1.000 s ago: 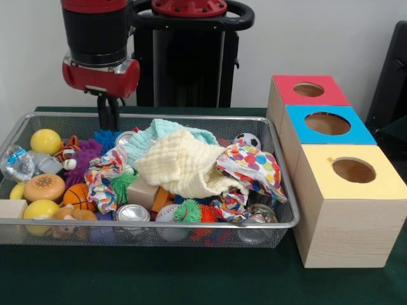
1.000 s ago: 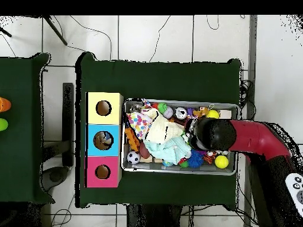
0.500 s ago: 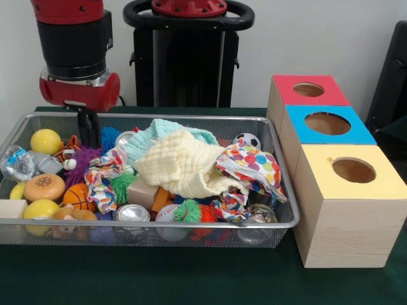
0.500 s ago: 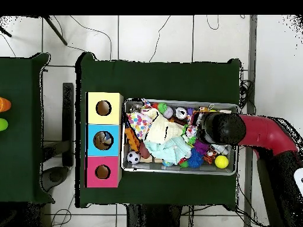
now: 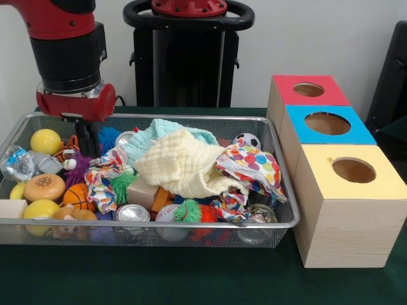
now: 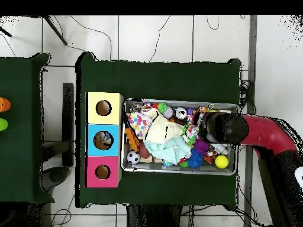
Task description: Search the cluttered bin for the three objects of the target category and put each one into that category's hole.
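Front view: red-and-black arm's gripper (image 5: 87, 136) down in wire-mesh bin (image 5: 283, 190) by purple spiky toy (image 5: 79, 162), jaw state unreadable; search step, next needs a confirmed grasp.

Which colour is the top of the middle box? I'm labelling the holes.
Blue; the middle box shows it best in the front view.

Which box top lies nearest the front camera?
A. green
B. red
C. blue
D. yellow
D: in the front view the yellow-topped box stands closest to the camera, with the blue-topped box behind it and the red-topped box farthest back.
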Robot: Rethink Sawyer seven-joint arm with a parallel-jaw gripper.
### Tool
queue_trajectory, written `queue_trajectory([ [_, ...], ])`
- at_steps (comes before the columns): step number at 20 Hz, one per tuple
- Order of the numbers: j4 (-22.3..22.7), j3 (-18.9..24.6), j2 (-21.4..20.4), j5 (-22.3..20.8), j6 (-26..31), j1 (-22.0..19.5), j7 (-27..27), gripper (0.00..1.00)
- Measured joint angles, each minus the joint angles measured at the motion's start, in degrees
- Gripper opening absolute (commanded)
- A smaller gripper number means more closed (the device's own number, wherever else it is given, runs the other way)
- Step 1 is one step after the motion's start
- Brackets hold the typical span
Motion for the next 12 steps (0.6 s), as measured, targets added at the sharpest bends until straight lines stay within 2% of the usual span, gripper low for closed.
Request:
queue_trajectory([
  [12,0.01,3.64,0.24,-0.56,0.0,-3.22,-0.98,0.0],
])
